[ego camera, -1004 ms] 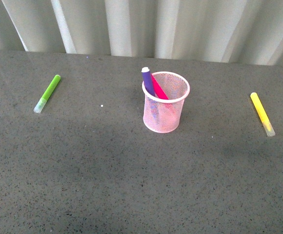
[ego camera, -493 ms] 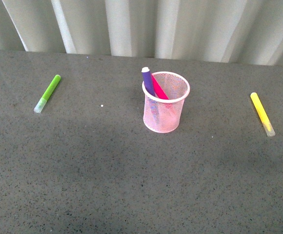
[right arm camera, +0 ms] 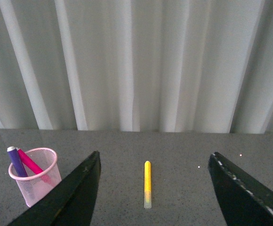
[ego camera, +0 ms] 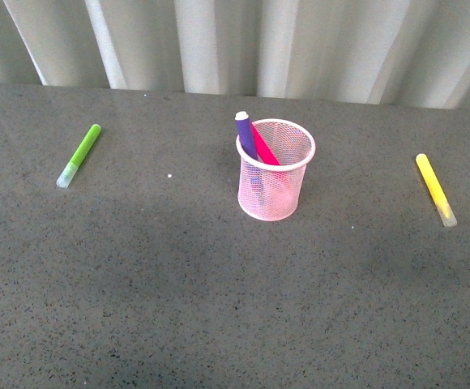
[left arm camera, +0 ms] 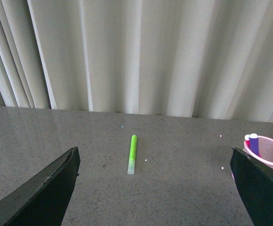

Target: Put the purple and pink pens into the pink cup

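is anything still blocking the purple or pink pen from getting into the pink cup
Nothing visible stands in the way. The purple pen and pink pen already stand leaning inside the pink cup. The green marker and yellow marker lie on the table, well off to either side.

Mesh of the pink cup point(ego camera: 274, 182) veils both pens' lower halves; in the left wrist view, the frame crops it beside the left hand point(left arm camera: 155, 188).
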Controlling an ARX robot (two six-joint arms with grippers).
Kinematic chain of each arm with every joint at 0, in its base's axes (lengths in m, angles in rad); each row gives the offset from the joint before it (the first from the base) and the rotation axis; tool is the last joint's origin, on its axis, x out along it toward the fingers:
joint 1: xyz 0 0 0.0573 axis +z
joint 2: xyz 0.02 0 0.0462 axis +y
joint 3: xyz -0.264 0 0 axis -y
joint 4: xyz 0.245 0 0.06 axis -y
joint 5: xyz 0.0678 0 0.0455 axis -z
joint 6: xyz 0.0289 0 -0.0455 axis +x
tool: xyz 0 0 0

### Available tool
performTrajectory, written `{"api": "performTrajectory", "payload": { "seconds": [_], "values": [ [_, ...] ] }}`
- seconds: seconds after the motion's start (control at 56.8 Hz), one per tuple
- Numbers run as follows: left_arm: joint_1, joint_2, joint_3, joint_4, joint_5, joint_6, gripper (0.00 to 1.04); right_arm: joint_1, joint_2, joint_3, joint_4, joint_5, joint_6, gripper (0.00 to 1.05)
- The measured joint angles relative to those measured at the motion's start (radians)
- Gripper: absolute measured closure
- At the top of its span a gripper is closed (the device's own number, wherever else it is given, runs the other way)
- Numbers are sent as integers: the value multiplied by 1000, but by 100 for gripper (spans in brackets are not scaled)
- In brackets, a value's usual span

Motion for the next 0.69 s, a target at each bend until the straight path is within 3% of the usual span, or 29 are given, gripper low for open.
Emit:
{"api": "performTrajectory", "payload": {
  "seconds": [0.176, 0.687],
  "values": [
    [0, 0, 0, 0, 0, 0, 7, 0, 0, 0, 0, 0, 1, 5],
    [0, 0, 0, 0, 0, 0, 7, 0, 0, 0, 0, 0, 0, 7]
  ]
}}
